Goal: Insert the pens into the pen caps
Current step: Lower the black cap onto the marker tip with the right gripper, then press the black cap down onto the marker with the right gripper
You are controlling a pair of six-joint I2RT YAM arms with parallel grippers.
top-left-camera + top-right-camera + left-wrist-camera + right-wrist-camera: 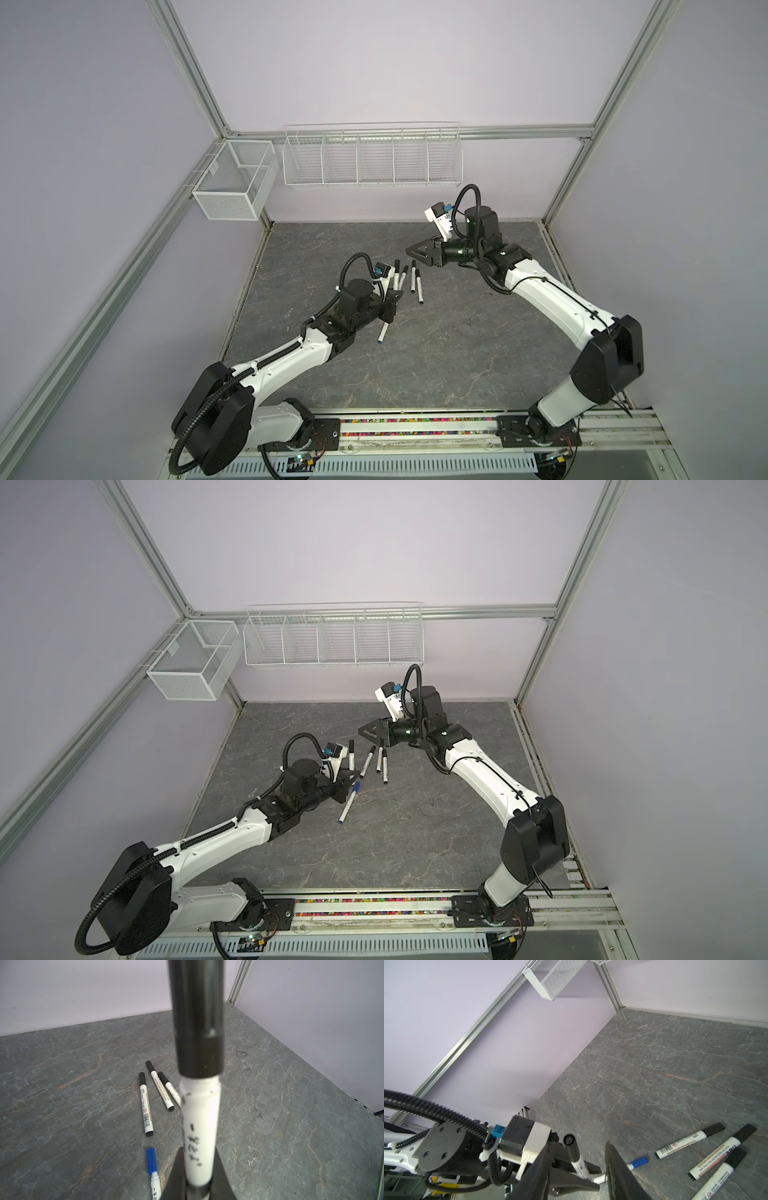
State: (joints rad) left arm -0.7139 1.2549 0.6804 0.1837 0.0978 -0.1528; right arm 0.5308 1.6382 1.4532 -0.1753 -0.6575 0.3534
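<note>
Capped black pen [199, 1126] held cap-up, three black pens [146, 1105] lying close, blue pen [348, 805] nearby

The bench [436, 353] is a gray slab with pale marble-like veins. Three black-capped marker pens [146, 1105] [161, 1087] [170, 1089] lie flat on it toward the back, close together and roughly parallel. A blue-capped marker pen [348, 804] lies flat nearer the front, apart from them.
</note>
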